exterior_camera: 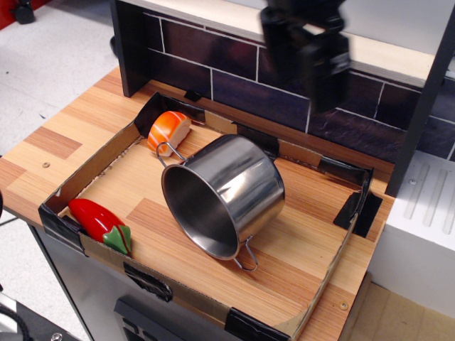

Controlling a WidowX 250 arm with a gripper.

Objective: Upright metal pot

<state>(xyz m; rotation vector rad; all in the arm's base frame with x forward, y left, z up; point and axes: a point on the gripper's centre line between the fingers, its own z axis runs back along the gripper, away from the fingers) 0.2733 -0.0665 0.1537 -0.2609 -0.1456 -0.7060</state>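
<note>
The metal pot (234, 188) lies on its side in the middle of the cardboard-walled tray (99, 153), its open mouth facing the front left. One wire loop handle points to the back left and the other to the front. My gripper (302, 67) is blurred by motion. It hangs high above the back of the tray, behind and above the pot, well clear of it. Its two dark fingers (321, 71) stand apart with nothing between them.
An orange-and-white toy food (169, 131) lies at the tray's back left, close to the pot's handle. A red toy pepper with a green stem (99, 222) lies at the front left. A dark tiled back wall (213, 71) stands behind, and a white drainer (426, 206) stands at the right.
</note>
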